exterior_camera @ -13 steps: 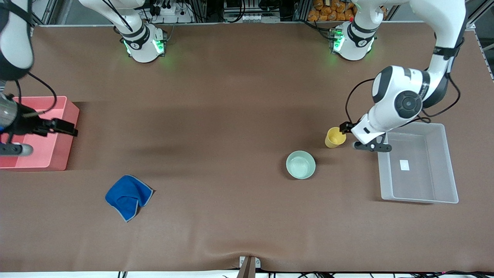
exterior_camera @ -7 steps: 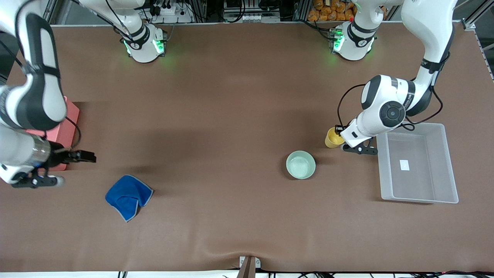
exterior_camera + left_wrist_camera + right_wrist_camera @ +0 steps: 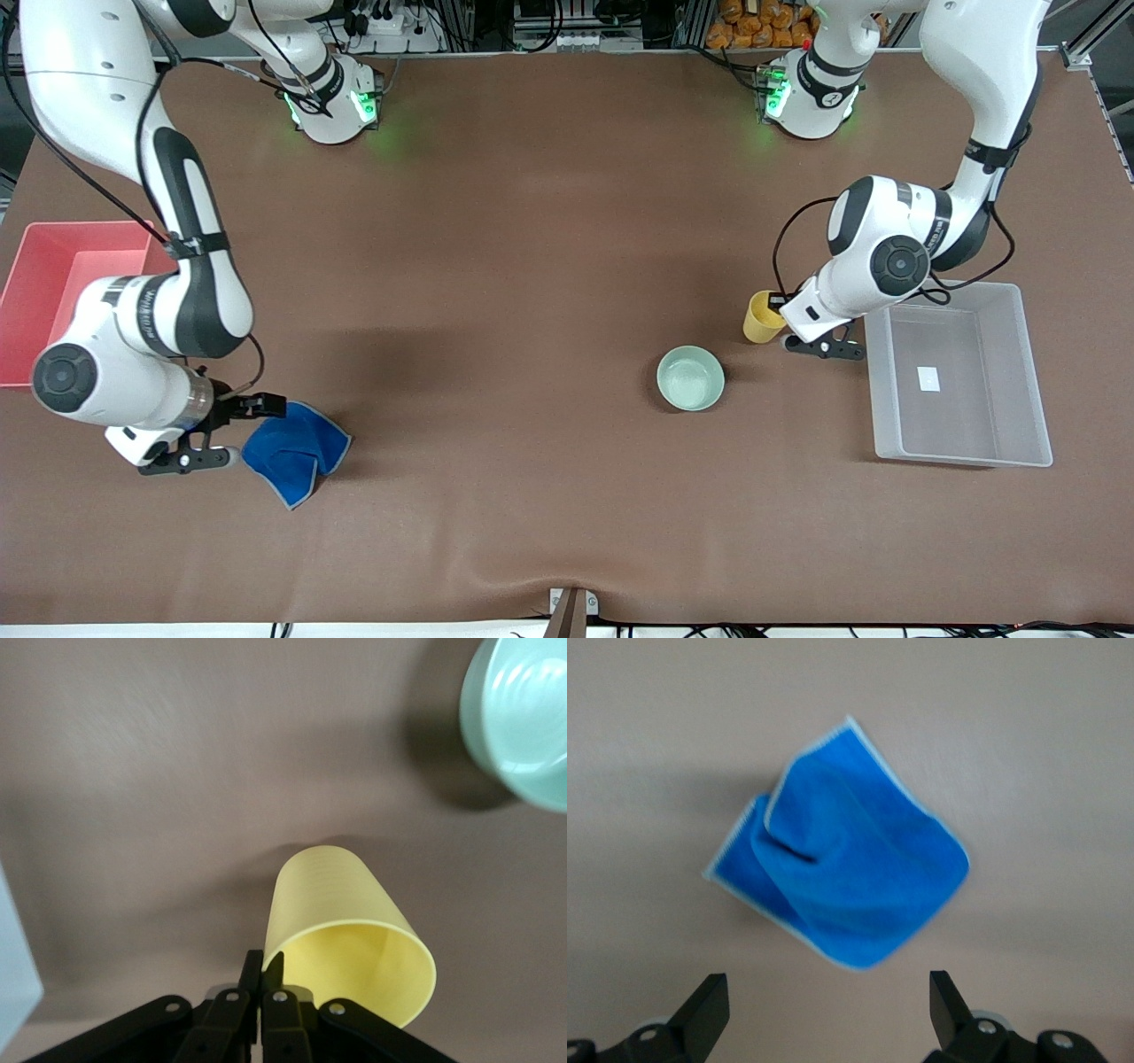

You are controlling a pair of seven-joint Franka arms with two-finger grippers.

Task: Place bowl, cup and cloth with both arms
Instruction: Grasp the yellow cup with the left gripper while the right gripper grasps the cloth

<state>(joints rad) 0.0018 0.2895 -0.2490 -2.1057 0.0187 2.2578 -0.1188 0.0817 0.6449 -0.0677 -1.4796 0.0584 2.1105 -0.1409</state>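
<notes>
The yellow cup (image 3: 759, 319) stands beside the clear bin, farther from the front camera than the mint-green bowl (image 3: 690, 378). My left gripper (image 3: 780, 303) is shut on the cup's rim, one finger inside and one outside; the left wrist view shows the gripper (image 3: 270, 973), the cup (image 3: 341, 912) and the bowl (image 3: 523, 726). The blue cloth (image 3: 297, 449) lies crumpled toward the right arm's end. My right gripper (image 3: 264, 407) is open and empty over the cloth's edge. The right wrist view shows the gripper (image 3: 828, 1005) just short of the cloth (image 3: 842, 873).
A clear plastic bin (image 3: 1028, 377) stands at the left arm's end, beside the cup; its corner shows in the left wrist view (image 3: 13, 974). A pink bin (image 3: 35, 292) stands at the right arm's end. Brown mat covers the table.
My right arm has swung from over the pink bin down to the cloth, gripper open. My left gripper has moved slightly toward the cup, which has shifted a little.
</notes>
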